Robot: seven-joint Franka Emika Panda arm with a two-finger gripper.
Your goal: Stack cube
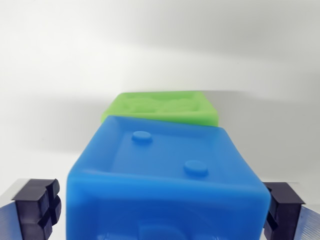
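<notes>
Nearest the camera, the gripper (160, 212) frames the bottom of the wrist view: one dark ribbed pad (39, 209) shows at the view's left and another (281, 210) at its right, each backed by a pale metal finger. Between them sits the blue cube (167, 187), filling most of the lower frame, its top face recessed with two raised round dots. Both pads stand right at the cube's side walls, though a thin strip of white surface shows between the left pad and the cube, so the jaws are not clenched on the block but merely bracketing it in this view. Just beyond the blue cube, partly hidden by its far edge, lies the green cube (161, 107), of which only the top face and a strip of the front wall show; it looks lower than the blue one, and turned slightly relative to it. It cannot be told whether the two blocks touch. Farther still there is only the plain white surface (160, 45) with a soft shadow behind the green block, and no edge or corner of it is in view. The likely risks follow from this layout: if the blue cube is set down off centre or skewed, it could overhang the green one and tip off. If the jaws release while it is tilted or too high, it could bounce or nudge the green block aside.
</notes>
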